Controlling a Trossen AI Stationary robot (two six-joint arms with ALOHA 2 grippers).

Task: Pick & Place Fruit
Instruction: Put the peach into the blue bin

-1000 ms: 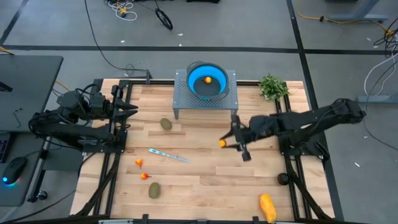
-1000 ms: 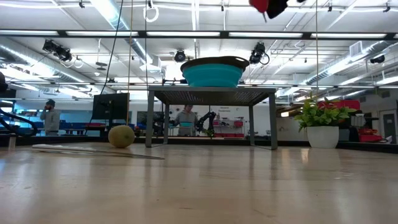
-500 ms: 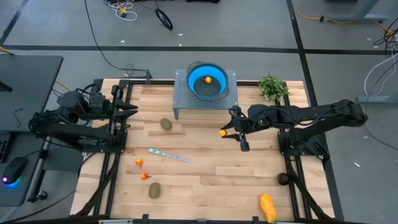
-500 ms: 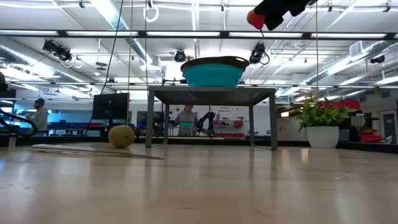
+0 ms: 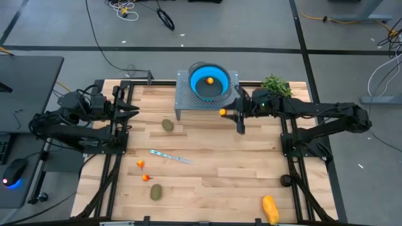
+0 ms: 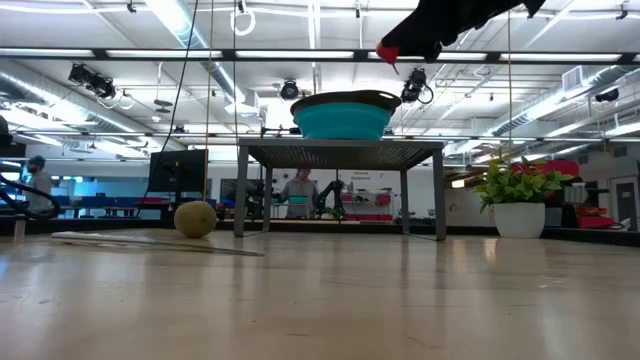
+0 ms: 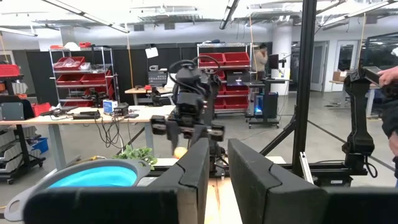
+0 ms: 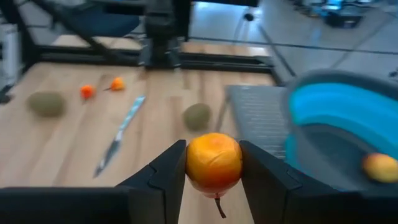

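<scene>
From above, the right gripper [image 5: 229,113] holds a small orange fruit [image 5: 222,112] just beside the blue bowl [image 5: 210,82] on the metal stand [image 5: 183,95]. The right wrist view shows the fingers [image 8: 163,173] clamped on it. The left gripper [image 5: 133,110], waiting at the table's left edge, is slightly parted in its wrist view.

Right arm: stretched across from the right side toward the table's far centre, raised well above the table. Right hand [image 5: 229,113]: fingers [image 8: 165,171] closed on a small orange fruit [image 8: 213,160], one finger on each side of it. Left arm: folded at the table's left edge. Left hand [image 5: 130,110]: pointing inward, fingers [image 7: 193,171] slightly apart, nothing between them.
</scene>
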